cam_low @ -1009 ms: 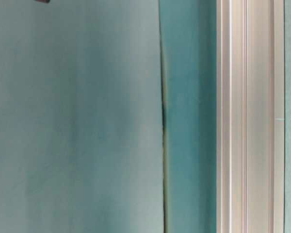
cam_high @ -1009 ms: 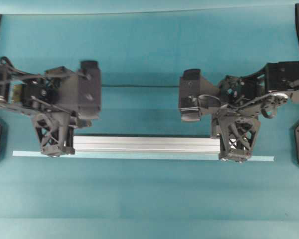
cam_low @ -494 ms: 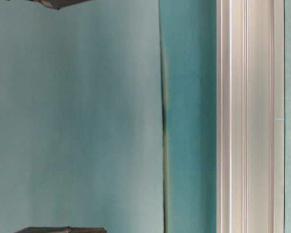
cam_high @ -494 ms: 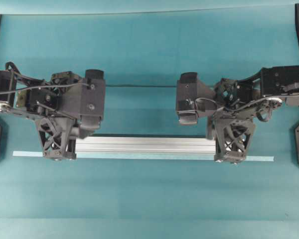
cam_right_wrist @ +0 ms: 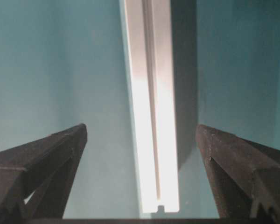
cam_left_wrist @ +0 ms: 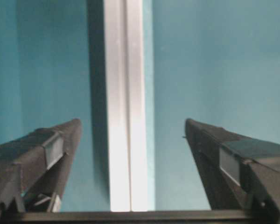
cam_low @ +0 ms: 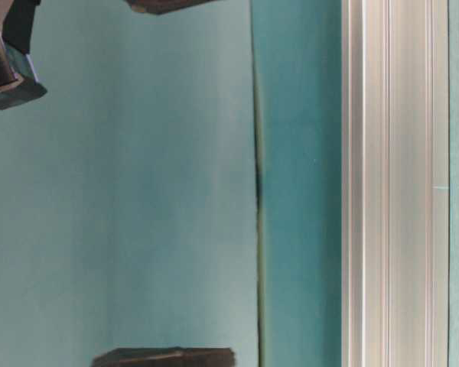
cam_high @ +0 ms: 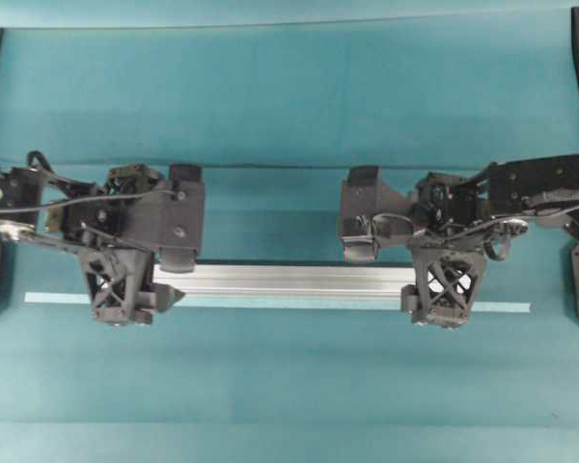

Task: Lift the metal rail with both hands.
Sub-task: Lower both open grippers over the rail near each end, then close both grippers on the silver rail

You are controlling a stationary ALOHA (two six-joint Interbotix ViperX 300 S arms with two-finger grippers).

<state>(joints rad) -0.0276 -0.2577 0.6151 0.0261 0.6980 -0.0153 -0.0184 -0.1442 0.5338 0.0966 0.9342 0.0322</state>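
Metal rail [cam_high: 285, 280] is my landmark: it lies flat and level across the teal table cover [cam_high: 289, 96], its grooves running lengthwise, bright silver along the top face. Largest of all is that cover, spread under everything, with a dark seam line [cam_high: 270, 167] crossing it on the far side of the rail. Just beside the rail's near edge, and sticking out past both of its ends, runs a thin pale tape strip [cam_high: 507, 308].

My left gripper [cam_high: 125, 289] sits over the rail's left end, and my right gripper [cam_high: 442, 289] over its right end, each wrist housing lying on the far side of the rail. From the left wrist view, my left fingers [cam_left_wrist: 46, 151] stand spread wide, one on each side of the rail [cam_left_wrist: 125, 116], well clear of its faces. From the right wrist view it is the same: my right fingers [cam_right_wrist: 233, 161] are parted to either side of the rail [cam_right_wrist: 151, 116], whose square-cut end shows between them. Neither pair grips anything.
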